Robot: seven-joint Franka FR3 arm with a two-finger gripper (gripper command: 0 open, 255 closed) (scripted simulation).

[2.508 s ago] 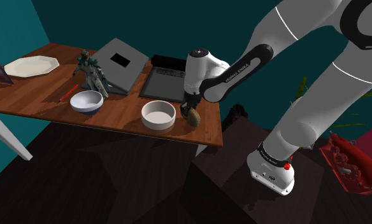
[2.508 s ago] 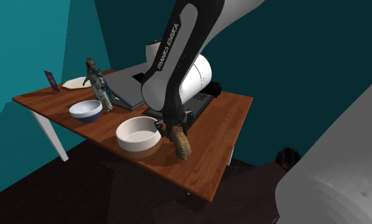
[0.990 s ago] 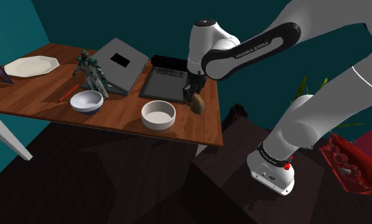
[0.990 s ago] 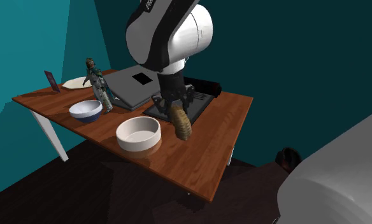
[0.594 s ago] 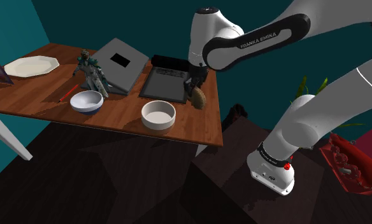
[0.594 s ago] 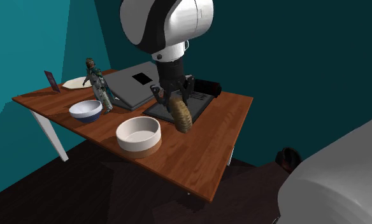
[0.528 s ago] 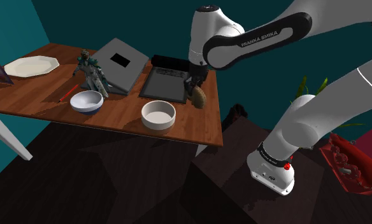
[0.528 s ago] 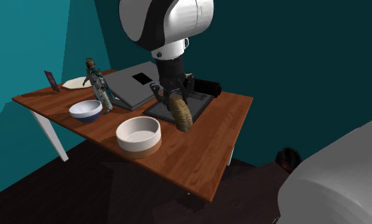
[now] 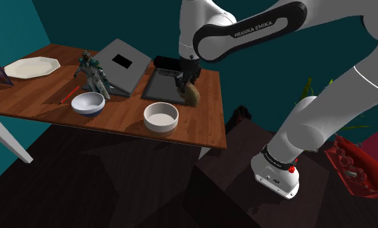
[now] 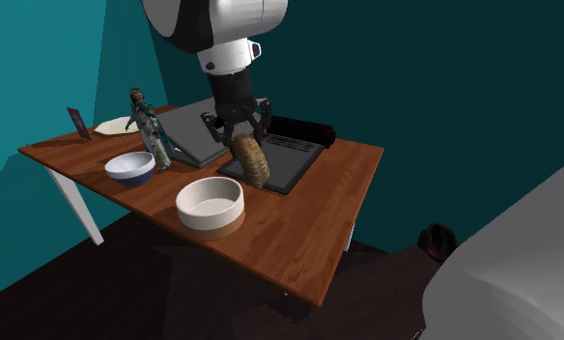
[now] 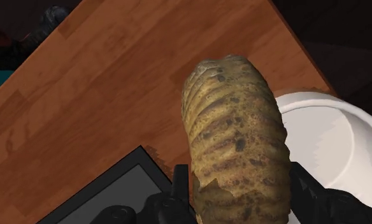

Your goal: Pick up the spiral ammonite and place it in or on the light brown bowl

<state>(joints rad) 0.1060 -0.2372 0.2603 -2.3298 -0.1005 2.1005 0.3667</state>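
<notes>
- The spiral ammonite [image 10: 252,159], brown and ribbed, hangs in the air clear of the table, with the gripper [image 10: 237,135] clamped on its upper part and most of its bulk hanging below the fingers.
- In the second exterior view it sits above the near edge of a dark flat slab [image 10: 288,162], close to the light brown bowl [image 10: 208,224] but not yet over it. The wrist view agrees: the bowl's white inside lies off to one side of the shell, past one finger.
- The step in hand looks like the carry. To do it well, the shell needs to travel sideways at this height until its hanging end is centred over the bowl's opening.
- Only then should it descend, and slowly: the shell is long, so its low end will likely meet the bowl first.
- Releasing near the bowl's floor should stop it rolling or tipping over the rim.
- The blue and white bowl [image 10: 130,166] stands well apart along the table [image 10: 314,237] and is not the target.
</notes>
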